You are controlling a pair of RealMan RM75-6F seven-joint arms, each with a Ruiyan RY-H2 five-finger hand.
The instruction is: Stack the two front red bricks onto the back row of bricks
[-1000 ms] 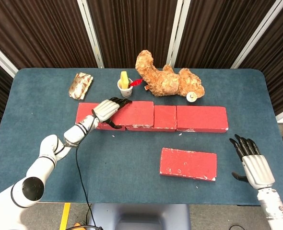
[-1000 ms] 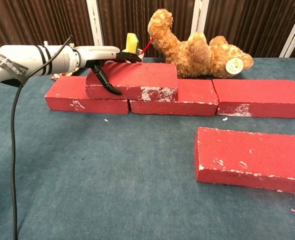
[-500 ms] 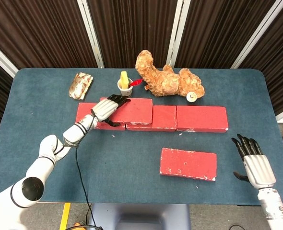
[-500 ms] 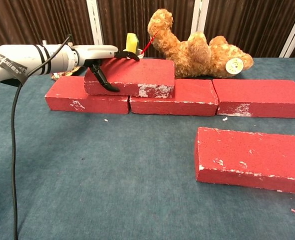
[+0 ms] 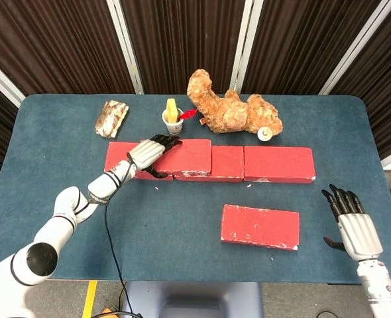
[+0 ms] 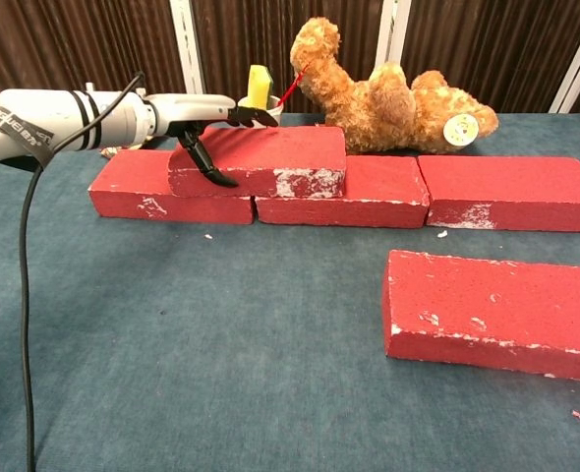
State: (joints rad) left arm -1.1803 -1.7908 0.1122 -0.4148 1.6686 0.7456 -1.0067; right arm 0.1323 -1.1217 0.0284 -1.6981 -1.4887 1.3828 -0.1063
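The left hand (image 6: 194, 118) grips the left end of a stacked red brick (image 6: 270, 160), fingers (image 6: 200, 157) wrapped over its top and front face; that brick lies on the back row of bricks (image 5: 278, 163), bridging the joint between the row's left and middle bricks. The second front brick (image 5: 260, 226) lies flat toward 5 o'clock, apart from the row, with bare blue desk (image 5: 182, 225) along all its edges. The right hand (image 5: 353, 225) hovers at 4 o'clock near the desk's right edge, fingers spread, holding nothing.
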